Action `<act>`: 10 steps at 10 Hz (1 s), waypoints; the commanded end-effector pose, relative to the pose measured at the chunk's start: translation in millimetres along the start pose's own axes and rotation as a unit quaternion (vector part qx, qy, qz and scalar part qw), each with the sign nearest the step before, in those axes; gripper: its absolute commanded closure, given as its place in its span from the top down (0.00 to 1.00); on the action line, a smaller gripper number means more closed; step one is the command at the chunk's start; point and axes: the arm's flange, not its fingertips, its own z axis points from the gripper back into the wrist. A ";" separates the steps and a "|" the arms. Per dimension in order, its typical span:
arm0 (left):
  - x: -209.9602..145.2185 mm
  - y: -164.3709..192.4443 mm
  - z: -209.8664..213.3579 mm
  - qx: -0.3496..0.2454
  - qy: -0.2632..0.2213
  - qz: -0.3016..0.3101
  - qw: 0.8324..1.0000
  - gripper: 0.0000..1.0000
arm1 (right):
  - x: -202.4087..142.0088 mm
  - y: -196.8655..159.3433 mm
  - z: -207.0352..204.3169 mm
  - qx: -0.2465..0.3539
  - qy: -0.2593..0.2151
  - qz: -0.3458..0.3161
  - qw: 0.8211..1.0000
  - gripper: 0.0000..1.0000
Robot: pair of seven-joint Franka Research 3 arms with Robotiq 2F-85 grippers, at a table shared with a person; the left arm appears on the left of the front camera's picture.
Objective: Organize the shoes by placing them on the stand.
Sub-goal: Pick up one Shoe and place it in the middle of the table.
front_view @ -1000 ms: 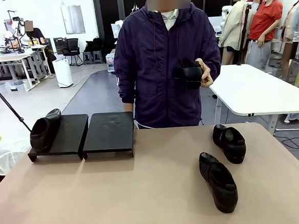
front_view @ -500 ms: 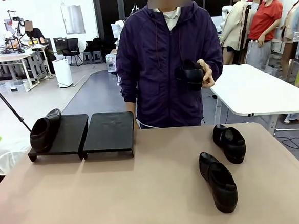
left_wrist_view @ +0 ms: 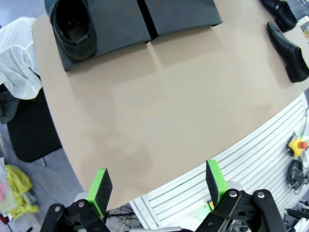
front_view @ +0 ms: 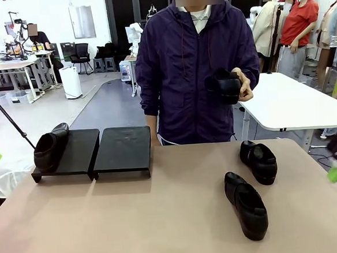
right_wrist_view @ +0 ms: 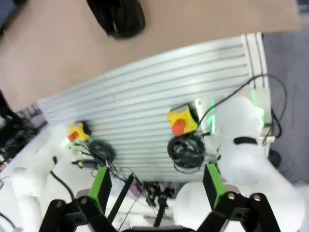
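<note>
1. Your left claw (left_wrist_view: 157, 186) is spread wide with nothing between its green pads (left_wrist_view: 100, 189). It hovers above the near left part of the counter (left_wrist_view: 159, 111).
2. Your right claw (right_wrist_view: 157, 186) is also fully open and empty. It hangs off the counter's right edge, above the slatted base plate (right_wrist_view: 145, 82) and a yellow emergency-stop button (right_wrist_view: 181, 121). From the front you see it as a blurred shape at that edge.
3. The first shoe (front_view: 48, 147) sits on the left platform (front_view: 80, 151) of the stand, along that platform's left side, with its heel opening toward you.
4. The right platform (front_view: 124, 148) stands just beside the left one. Both are at the counter's far left corner.
5. The second shoe (front_view: 259, 161) lies near the counter's far right corner. The third shoe (front_view: 247, 204) lies closer to you on the right half, near the second but apart from it.
6. The fourth shoe (front_view: 228, 86) is off the counter, gripped in the hand (front_view: 245, 85) of the person (front_view: 193, 61) in a purple jacket, who stands at the far edge and holds it at chest height.
</note>
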 end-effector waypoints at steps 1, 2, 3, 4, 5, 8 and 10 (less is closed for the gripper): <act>0.3 -1.0 -1.1 -0.003 -0.009 0.002 1.000 1.00 | -5.6 52.0 -16.3 -0.043 0.060 -0.014 0.997 1.00; 0.3 -1.0 -1.1 -0.003 -0.009 0.002 1.000 1.00 | -7.5 68.8 -31.5 -0.072 0.069 -0.012 0.995 1.00; 0.3 -1.0 -1.1 -0.003 -0.009 0.002 1.000 1.00 | -6.4 76.8 -40.5 -0.090 0.068 -0.012 0.993 1.00; 0.3 -1.0 -1.1 -0.003 -0.009 0.002 1.000 1.00 | -4.2 75.3 -38.0 -0.089 0.052 -0.020 0.994 1.00; 0.3 -1.0 -1.1 -0.003 -0.009 0.002 1.000 1.00 | -17.0 41.8 1.4 -0.030 0.031 -0.011 0.999 1.00; 0.3 -1.0 -1.1 -0.003 -0.009 0.002 1.000 1.00 | -102.8 -38.3 86.4 0.012 0.019 -0.068 0.997 1.00; 0.3 -1.0 -1.1 -0.003 -0.009 0.002 1.000 1.00 | -110.4 -67.8 102.0 0.038 0.012 -0.107 0.993 1.00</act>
